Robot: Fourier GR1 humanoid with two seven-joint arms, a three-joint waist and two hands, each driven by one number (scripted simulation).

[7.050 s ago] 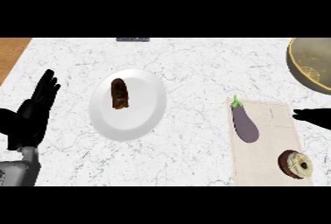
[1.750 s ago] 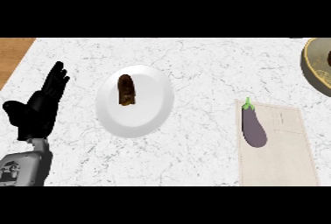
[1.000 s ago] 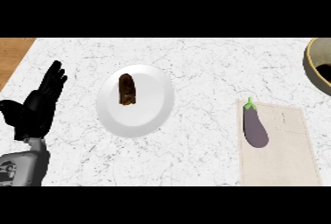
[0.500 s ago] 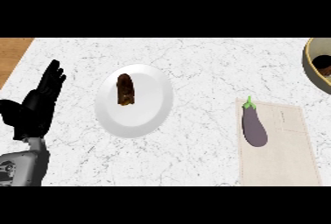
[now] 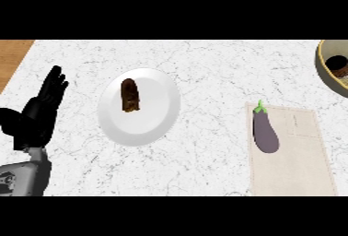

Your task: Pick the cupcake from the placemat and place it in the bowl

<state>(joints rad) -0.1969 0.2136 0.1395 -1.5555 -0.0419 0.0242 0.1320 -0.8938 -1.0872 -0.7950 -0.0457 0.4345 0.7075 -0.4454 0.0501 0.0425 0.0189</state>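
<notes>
You have the white marbled bench [image 5: 204, 69] under you, and at its 9 o'clock edge your black left hand [image 5: 34, 117] rests open, fingers [image 5: 53, 85] straight and pointing up, holding nothing. Your right hand is out of the picture.

The olive round bowl [image 5: 325, 69] sits at 2 o'clock, cut by the view's right edge. Inside it you can make out a dark round-topped thing on a brown base, which looks like the cupcake [image 5: 338, 66]; it lies across the whole bench from your left fingers, well apart from them.

The beige rectangular placemat [image 5: 292, 161] lies at 4 o'clock. A purple eggplant with a green stem [image 5: 264, 130] lies on its left part, stem toward 12 o'clock.

Left of centre you see a white round plate [image 5: 153, 120] with a dark brown oblong piece of food [image 5: 130, 94] on its upper half. The plate is near your left hand but not touching it.
</notes>
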